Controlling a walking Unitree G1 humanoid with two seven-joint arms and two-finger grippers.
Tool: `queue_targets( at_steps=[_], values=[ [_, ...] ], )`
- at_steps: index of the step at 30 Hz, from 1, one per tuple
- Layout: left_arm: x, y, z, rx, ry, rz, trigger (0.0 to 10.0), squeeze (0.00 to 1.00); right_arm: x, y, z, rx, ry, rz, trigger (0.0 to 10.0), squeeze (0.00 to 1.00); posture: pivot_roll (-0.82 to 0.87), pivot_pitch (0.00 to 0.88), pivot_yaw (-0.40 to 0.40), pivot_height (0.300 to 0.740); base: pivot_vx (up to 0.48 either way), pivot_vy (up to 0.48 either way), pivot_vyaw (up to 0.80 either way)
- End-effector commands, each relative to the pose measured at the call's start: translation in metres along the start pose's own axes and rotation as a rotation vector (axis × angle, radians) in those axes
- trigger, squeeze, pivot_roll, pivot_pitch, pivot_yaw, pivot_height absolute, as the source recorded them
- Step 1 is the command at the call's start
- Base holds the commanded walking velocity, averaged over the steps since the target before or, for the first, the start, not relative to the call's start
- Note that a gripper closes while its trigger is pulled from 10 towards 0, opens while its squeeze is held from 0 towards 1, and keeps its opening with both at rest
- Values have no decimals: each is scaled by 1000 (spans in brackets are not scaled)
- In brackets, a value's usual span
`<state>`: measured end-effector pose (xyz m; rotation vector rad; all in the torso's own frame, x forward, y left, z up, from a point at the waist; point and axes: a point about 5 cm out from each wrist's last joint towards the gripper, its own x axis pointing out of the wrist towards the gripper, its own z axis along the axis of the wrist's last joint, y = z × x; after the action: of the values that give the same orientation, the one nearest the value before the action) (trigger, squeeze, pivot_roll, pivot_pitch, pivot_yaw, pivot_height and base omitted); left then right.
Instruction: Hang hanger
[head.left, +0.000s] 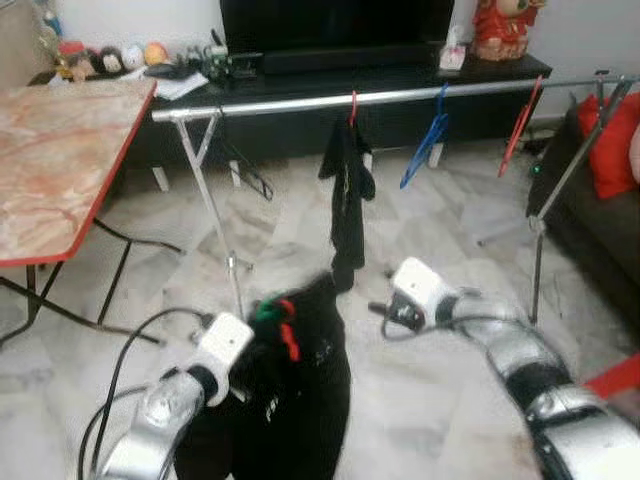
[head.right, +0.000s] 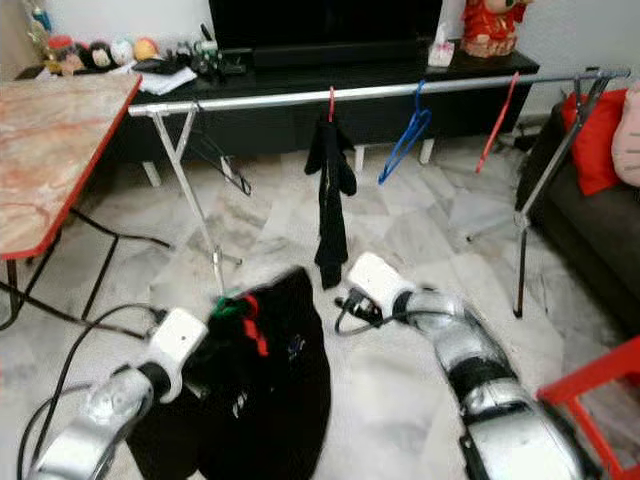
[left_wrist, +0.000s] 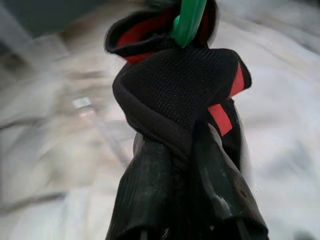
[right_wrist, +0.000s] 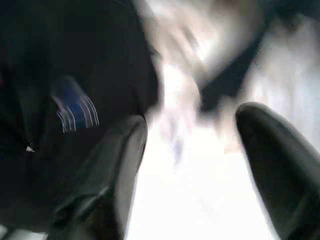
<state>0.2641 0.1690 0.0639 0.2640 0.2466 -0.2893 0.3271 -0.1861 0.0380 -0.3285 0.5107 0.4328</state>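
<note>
My left gripper (left_wrist: 175, 150) is shut on the collar of a black garment with red trim (head.left: 300, 400). The garment hangs on a green hanger (left_wrist: 189, 20), low above the floor. Just to its right my right gripper (right_wrist: 190, 150) is open with nothing between its fingers (right_wrist: 110, 170); its white wrist (head.left: 415, 290) shows in the eye views. Beyond them a silver clothes rail (head.left: 400, 96) runs across the room. It carries a black garment on a red hanger (head.left: 346, 185), a blue hanger (head.left: 427, 140) and a red hanger (head.left: 520, 125).
A black hanger (head.left: 247, 168) dangles near the rail's left A-frame leg (head.left: 215, 210). A red-edged marble table (head.left: 60, 160) stands to the left and a dark TV cabinet (head.left: 400, 110) lies behind the rail. A sofa with red cushions (head.left: 615, 140) is at the right.
</note>
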Motion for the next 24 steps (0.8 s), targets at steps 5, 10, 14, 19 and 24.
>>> queue_targets(
  at_steps=[5,10,14,19,24],
  values=[
    [-9,11,-8,-27,-11,153,10000,0,-19,17,-82,260,270,-180,10000,0,-40,0,32,740,0,0,0],
    [-16,13,-10,-64,-37,205,10000,0,-33,42,-122,371,377,-224,10000,0,-33,0,38,740,0,0,0],
    [-22,11,-6,-96,-67,235,10000,0,-42,45,-138,415,432,-304,10000,0,-28,0,41,740,0,0,0],
    [-27,8,-4,-111,-87,255,10000,0,-47,49,-146,482,441,-332,10000,0,-34,0,45,740,0,0,0],
    [-27,2,-6,-111,-68,243,10000,0,-51,55,-154,523,464,-357,10000,0,-31,0,51,740,0,0,0]
  ],
)
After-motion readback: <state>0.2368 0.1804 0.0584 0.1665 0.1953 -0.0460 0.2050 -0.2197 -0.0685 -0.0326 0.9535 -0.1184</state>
